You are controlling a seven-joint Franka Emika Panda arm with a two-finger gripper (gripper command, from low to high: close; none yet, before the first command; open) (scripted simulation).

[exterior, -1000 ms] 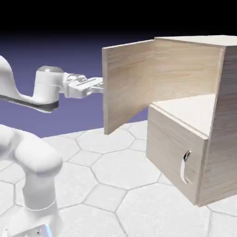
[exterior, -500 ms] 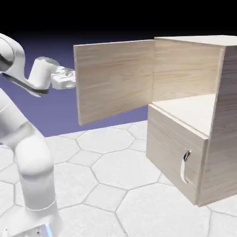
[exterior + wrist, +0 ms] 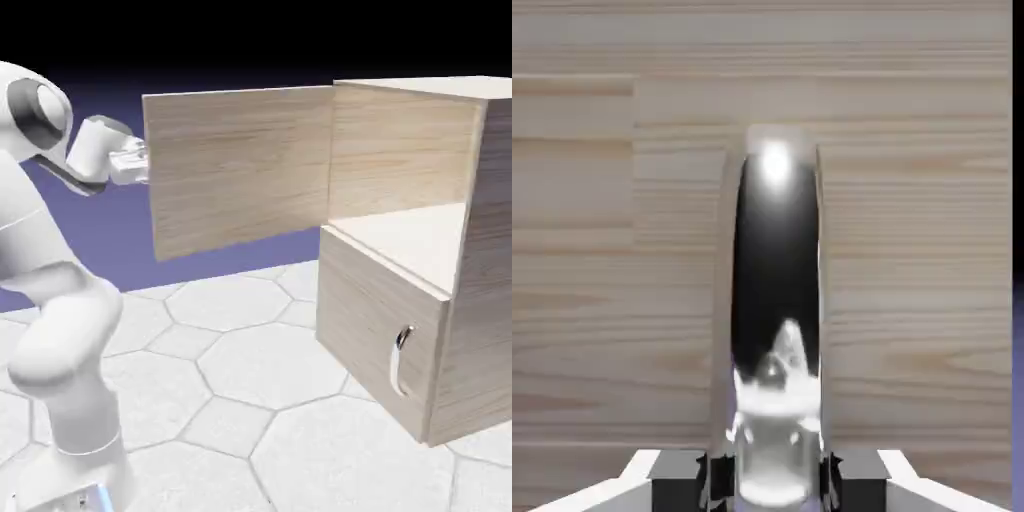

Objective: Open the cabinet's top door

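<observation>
One cabinet (image 3: pixel 385 310) is standing at the exterior view's right, on a floor of pale polygonal tiles (image 3: pixel 285 370). It is presenting two front panels. The top door (image 3: pixel 240 170), one in number, is standing wide open, swung out from the cabinet toward the exterior view's left and exposing one upper compartment (image 3: pixel 405 190). The one lower panel (image 3: pixel 380 320) is sitting closed and is bearing one curved silver handle (image 3: pixel 399 362).

One white robot arm (image 3: pixel 65 310) is rising at the exterior view's left, its single gripper (image 3: pixel 770 480) reaching the outer edge area of the top door. In the hand view, two grey fingertips (image 3: pixel 677 480) are flanking one long curved silver handle (image 3: pixel 776 300) on the top door, one at each side. The fingers are closed in on it, parted only by its width, and are gripping it near the picture's bottom edge. The exterior view is hiding this grip behind the door; contact on both sides is appearing firm, though the dark pads are partly merging with the handle's reflections.
</observation>
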